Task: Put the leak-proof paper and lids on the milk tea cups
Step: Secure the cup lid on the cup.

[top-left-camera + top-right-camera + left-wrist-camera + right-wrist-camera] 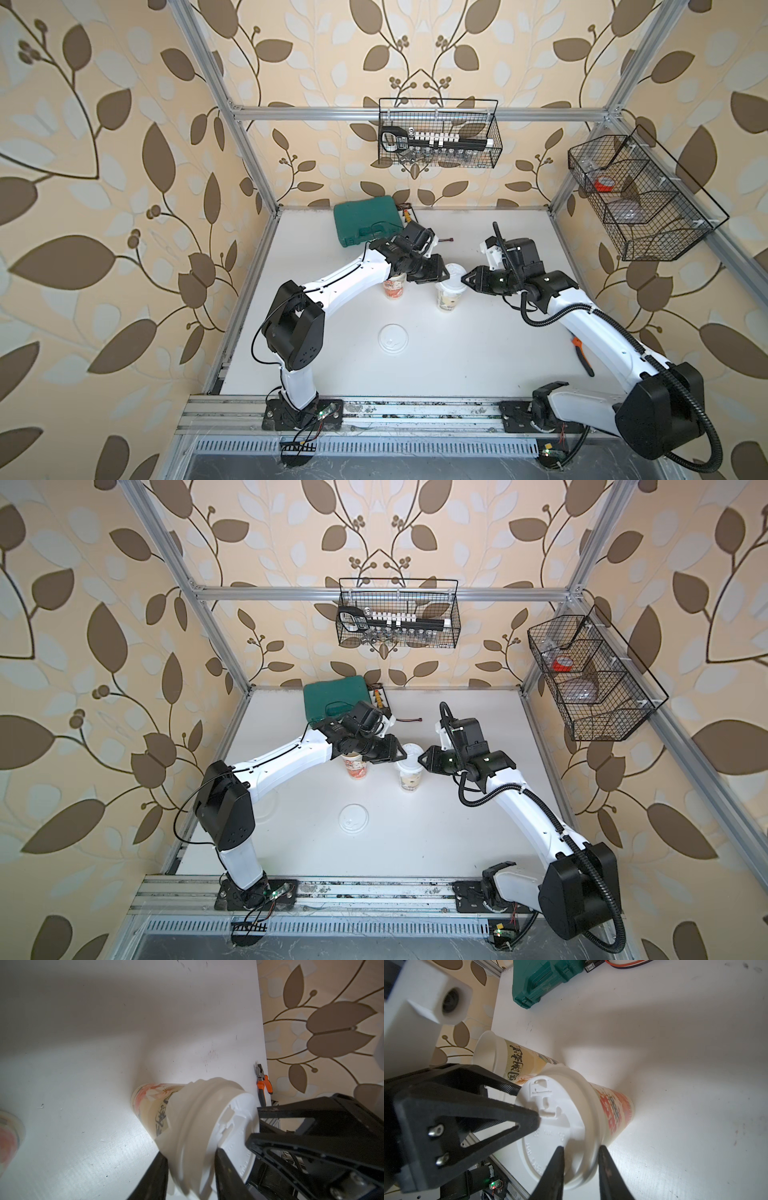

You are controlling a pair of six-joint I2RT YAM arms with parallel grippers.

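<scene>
Finds the open cup (394,286) upright and bare-mouthed just left of the lidded cup (447,300), not yet covered. Finds a spare lid (392,338) flat on the desk (478,353), well apart from the lidded cup on the side toward the front rail (374,411) (a sensible open spot for a clean pick, as a judgement). Shows no long axis there, being round, and faces straight up.

Pinches the other lid (207,1118) at one edge with the left fingers (444,273), partly closed, one tip on its top face and one under its flange. Traps a pale skirt (166,1147) beneath that lid, hanging down the wall of the lidded cup (probably the leak-proof paper; cannot tell for certain). Stands that cup with its long axis vertical, mouth up.

Nips the opposite edge with the right fingers (468,279), narrowly parted around the flange, likely to hold the lid level from both sides. Cannot tell whether fully seated.
</scene>
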